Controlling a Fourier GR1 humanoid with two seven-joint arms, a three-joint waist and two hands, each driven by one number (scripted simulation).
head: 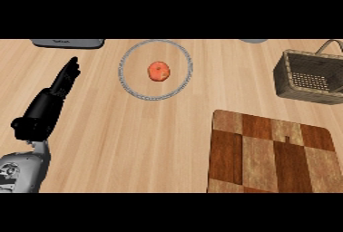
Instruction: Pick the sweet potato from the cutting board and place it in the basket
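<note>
The checkered wooden cutting board (pixel 268 156) lies at the lower right with nothing on it. No sweet potato shows anywhere in the head view. The wicker basket (pixel 288 74) stands at the upper right, and the part of its mesh floor that shows holds nothing. My left hand (pixel 46 108) is open at the left side, its straight fingers (pixel 67 73) pointing away from me, far from both board and basket. My right hand is out of view.
A round orange-red fruit (pixel 159 71) sits inside a grey-rimmed plate (pixel 125 79) at the top centre. A grey object (pixel 68 43) lies at the top left edge, and another grey item (pixel 253 41) peeks in at the top.
</note>
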